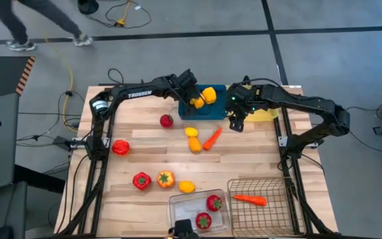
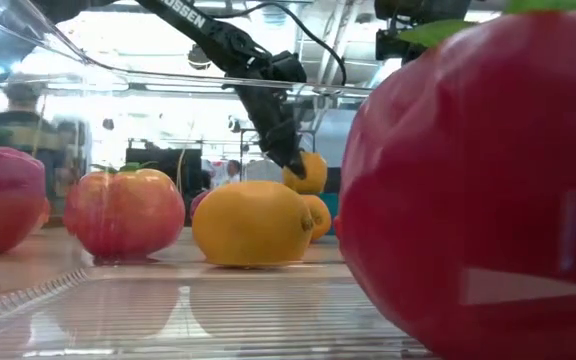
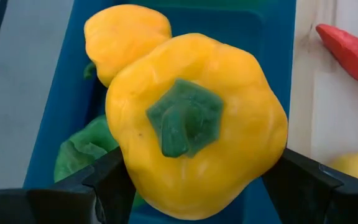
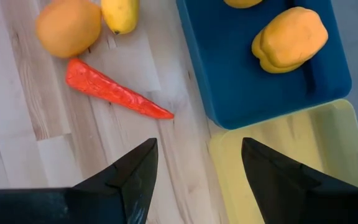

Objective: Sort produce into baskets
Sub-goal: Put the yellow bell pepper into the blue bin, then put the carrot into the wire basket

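With the left gripper (image 3: 191,186) clamping a yellow pepper (image 3: 194,118) between its jaws above the blue tray (image 3: 55,106), lower before releasing, clear of the pepper already inside; the right gripper (image 4: 194,168) waits nearby, jaws apart.

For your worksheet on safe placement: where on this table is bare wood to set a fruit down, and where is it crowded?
Bare wood lies between the red pepper at the left edge and the carrot, and right of that carrot up to the wire basket. It is crowded at the blue tray, where the left gripper holds a yellow pepper and the right gripper hovers, fingers open.
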You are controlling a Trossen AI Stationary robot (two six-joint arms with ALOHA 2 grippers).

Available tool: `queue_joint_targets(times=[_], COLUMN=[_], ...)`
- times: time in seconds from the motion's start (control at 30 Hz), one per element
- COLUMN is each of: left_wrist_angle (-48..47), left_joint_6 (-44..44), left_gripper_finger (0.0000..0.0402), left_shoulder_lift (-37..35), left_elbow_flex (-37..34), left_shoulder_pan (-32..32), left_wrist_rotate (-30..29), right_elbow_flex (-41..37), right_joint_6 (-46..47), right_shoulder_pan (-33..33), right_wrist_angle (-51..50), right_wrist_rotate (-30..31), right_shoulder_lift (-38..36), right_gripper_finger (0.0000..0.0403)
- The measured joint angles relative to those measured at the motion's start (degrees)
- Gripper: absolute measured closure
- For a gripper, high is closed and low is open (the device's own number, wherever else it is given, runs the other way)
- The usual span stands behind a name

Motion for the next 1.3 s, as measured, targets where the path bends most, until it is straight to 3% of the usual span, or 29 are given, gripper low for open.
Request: queue_joint_targets(times=[0.3,0.6,0.8,1.07,1.3], left_wrist_angle=[0.1,-0.1,-0.1,-5.8,-9.5], left_joint_6=[-1.1,-0.8,0.2,0.0,0.4], left_gripper_finger=[0.0116,0.0066,0.0057,0.0056,0.0055], left_shoulder_lift=[0.0,0.0,-0.3,-0.6,-4.4], left_elbow_flex=[0.0,0.0,0.1,5.1,7.1], left_shoulder_pan=[-0.2,-0.3,-0.3,-0.3,0.0], left_wrist_rotate=[-2.5,-3.1,-3.6,-5.0,-0.4], right_elbow_flex=[0.0,0.0,0.0,0.0,0.0], right_joint_6=[0.1,0.1,0.1,-0.2,-7.8], right_shoulder_pan=[0.0,0.0,0.0,0.4,3.1], right_wrist_angle=[0.0,0.0,0.0,1.1,5.2], right_wrist_rotate=[0.0,0.0,0.0,0.0,-0.3], right_shoulder_lift=[0.0,0.0,0.0,0.0,0.0], right_gripper_finger=[0.0143,0.0143,0.0143,0.0143,0.0143])
